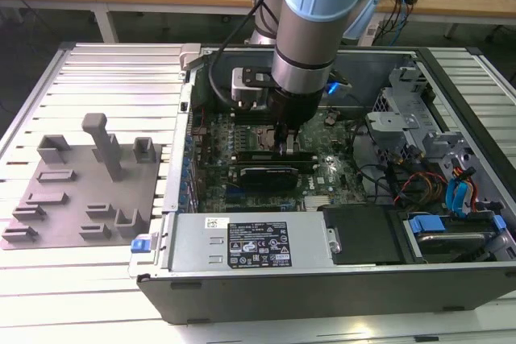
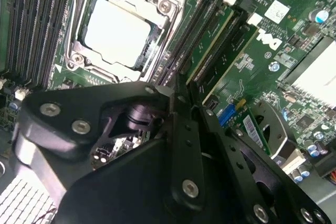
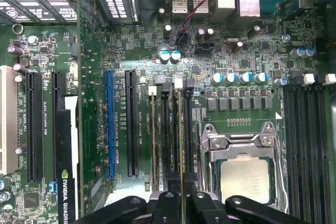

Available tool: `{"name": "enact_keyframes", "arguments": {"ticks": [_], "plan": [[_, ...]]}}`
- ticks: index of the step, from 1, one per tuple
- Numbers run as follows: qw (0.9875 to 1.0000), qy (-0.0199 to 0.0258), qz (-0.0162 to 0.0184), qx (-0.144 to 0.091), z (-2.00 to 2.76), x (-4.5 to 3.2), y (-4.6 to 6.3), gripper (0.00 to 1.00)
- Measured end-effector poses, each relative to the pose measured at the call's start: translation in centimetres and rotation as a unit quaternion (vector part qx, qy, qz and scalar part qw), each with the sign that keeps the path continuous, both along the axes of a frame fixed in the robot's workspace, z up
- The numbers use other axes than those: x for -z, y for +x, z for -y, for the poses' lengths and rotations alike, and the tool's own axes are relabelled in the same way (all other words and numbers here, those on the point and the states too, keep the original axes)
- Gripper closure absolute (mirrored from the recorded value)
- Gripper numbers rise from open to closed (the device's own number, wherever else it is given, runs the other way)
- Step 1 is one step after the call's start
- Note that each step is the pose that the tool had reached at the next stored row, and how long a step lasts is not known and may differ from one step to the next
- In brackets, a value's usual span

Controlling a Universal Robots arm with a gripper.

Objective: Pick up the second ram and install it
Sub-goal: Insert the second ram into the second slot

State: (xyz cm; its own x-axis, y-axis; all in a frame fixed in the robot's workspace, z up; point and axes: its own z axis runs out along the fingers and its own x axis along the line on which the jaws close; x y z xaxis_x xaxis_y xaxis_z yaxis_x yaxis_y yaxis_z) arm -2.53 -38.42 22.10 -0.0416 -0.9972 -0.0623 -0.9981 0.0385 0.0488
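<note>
— Black gripper fills the near edge of both wrist views, fingers pinched tight on the thin green stick of ram, edge-on between them.

— Where's that stick?

— Standing in a dark memory slot beside the silver processor socket on the big green motherboard. Its lower end is hidden behind the fingers; whether it's fully seated is hard to make out.

— Outside?

— Arm covers it; the grey holder tray sits on the exterior view's left.

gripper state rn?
Gripper: shut on the second ram, which stands edge-on in a slot beside the CPU socket on the motherboard.
</note>
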Motion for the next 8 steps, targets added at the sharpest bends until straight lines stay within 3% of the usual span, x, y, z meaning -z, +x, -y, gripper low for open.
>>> {"name": "enact_keyframes", "arguments": {"ticks": [1, 3, 5, 7, 8], "plan": [[1.0000, -0.0001, 0.0000, 0.000, 0.00, 0.00, 0.0, 0.81], [1.0000, -0.0002, -0.0001, 0.000, 0.00, -0.03, 0.0, 0.81], [1.0000, -0.0001, 0.0003, 0.000, 0.00, -1.60, 0.0, 0.81], [1.0000, -0.0006, 0.0007, 0.000, -0.12, -2.67, 0.0, 0.81], [1.0000, -0.0023, 0.0013, 0.000, -0.23, -3.41, 0.0, 0.89]]}}
